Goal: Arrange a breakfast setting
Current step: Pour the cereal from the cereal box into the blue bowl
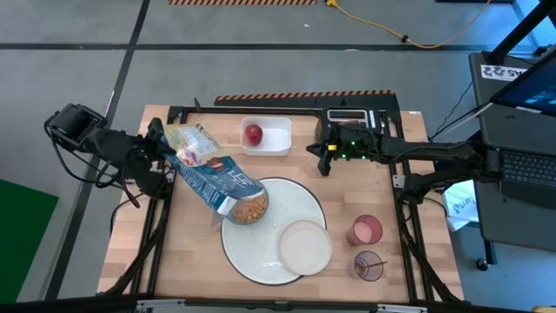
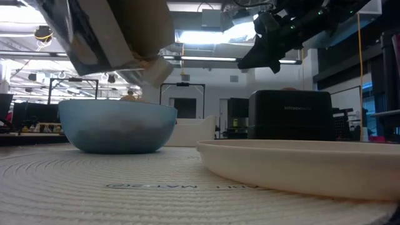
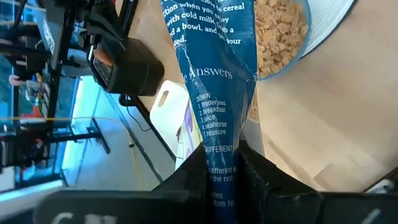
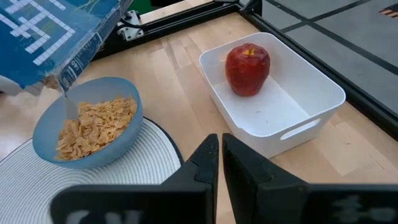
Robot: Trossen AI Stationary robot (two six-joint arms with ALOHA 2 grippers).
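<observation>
High view: left gripper [image 1: 165, 155], fingers clenched on the cereal bag [image 1: 213, 178], holds it tilted mouth-down over the blue bowl [image 1: 247, 209] so cereal [image 4: 93, 127] falls in. The bowl sits on the white mat [image 1: 295, 202] near the worktop's [image 1: 191, 248] centre. Right gripper [image 1: 326, 161] waits with fingers closed near the rear edge — beside the apple [image 1: 253, 134] in its tub [image 1: 276, 137].

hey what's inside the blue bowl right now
The blue bowl holds tan cereal flakes, heaped well up its inside. The tilted cereal bag, clamped in the left gripper, hangs over its rim. Whatever lies beneath the flakes, including the bowl's bottom, is covered.
</observation>
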